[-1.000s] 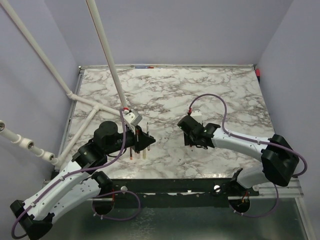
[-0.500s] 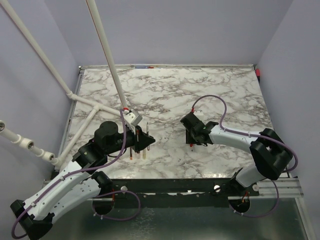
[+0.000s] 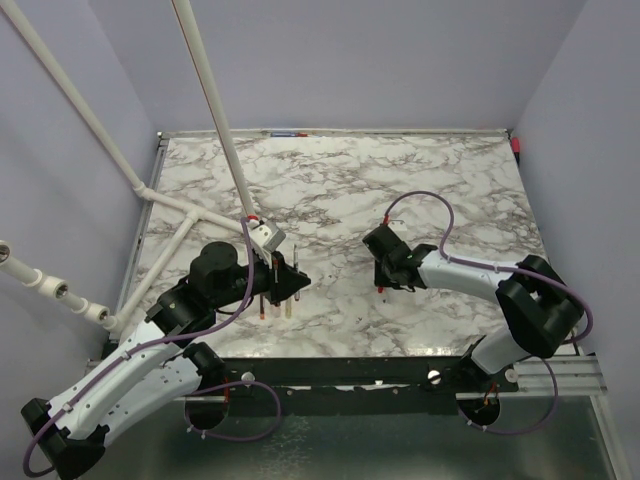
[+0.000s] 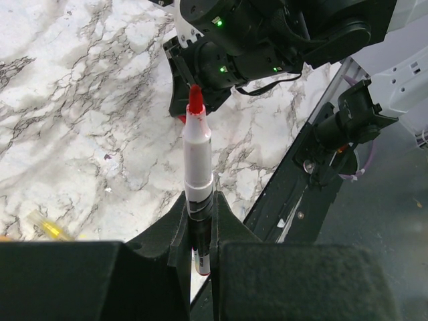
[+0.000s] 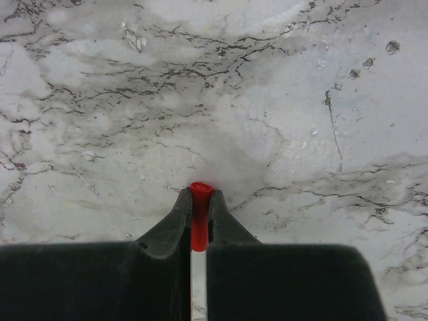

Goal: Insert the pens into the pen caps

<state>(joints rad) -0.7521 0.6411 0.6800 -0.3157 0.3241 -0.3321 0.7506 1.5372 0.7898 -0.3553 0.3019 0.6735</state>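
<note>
My left gripper (image 4: 199, 198) is shut on a pen (image 4: 198, 150) with a white barrel. Its bare red tip points away from the gripper, toward the right arm. In the top view the left gripper (image 3: 291, 283) hovers over a few more pens (image 3: 274, 306) lying on the marble near the front edge. A yellow pen (image 4: 48, 229) shows at the left wrist view's lower left. My right gripper (image 5: 200, 195) is shut on a red pen cap (image 5: 199, 227) right at the marble table (image 5: 281, 120). From above, the right gripper (image 3: 383, 284) is at centre right with the pen cap (image 3: 381, 291) at its tip.
A white pipe frame (image 3: 215, 120) slants over the table's left half and ends just behind the left arm. A black rail (image 3: 340, 370) runs along the near table edge. Lilac walls close in the sides and back.
The right gripper's jaws have come together on the red pen cap, and that arm has settled slightly lower and leftward. The left arm and its pen have not moved.
</note>
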